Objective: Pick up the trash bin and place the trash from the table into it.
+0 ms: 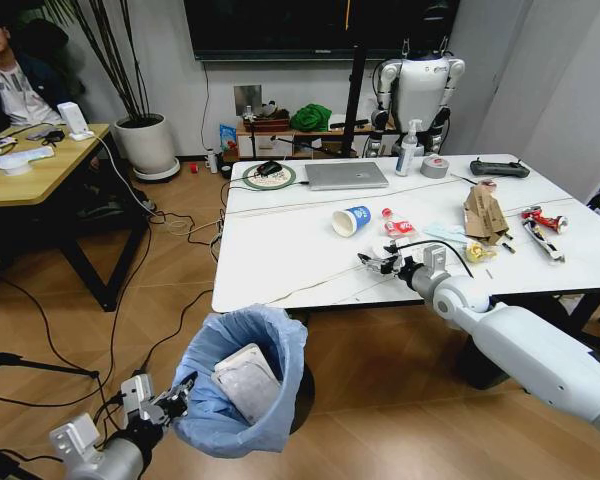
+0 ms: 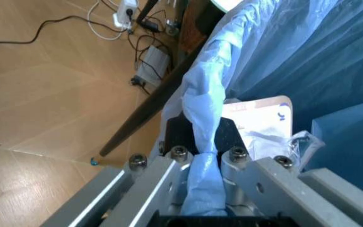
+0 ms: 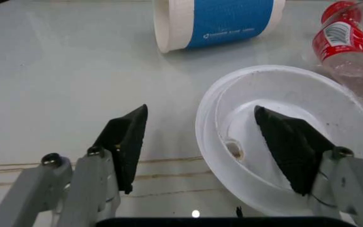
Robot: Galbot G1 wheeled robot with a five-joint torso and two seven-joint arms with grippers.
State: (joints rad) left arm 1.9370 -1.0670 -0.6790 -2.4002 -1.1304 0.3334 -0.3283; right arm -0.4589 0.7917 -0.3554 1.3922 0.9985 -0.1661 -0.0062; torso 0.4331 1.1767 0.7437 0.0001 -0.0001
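My left pincer [image 1: 177, 392] is clamped on the bag-lined rim of the trash bin [image 1: 242, 385], holding it off the floor just in front of the desk [image 1: 280, 250]; a flat white packet [image 1: 246, 380] lies inside. My right pincer [image 3: 200, 142] hangs spread wide over the desk's near edge, one finger inside a clear plastic cup [image 3: 289, 137]. Beyond it on the desk lie a blue-white paper cup [image 1: 352, 219], a red-labelled plastic bottle [image 1: 397, 224] and torn brown cardboard [image 1: 484, 212]
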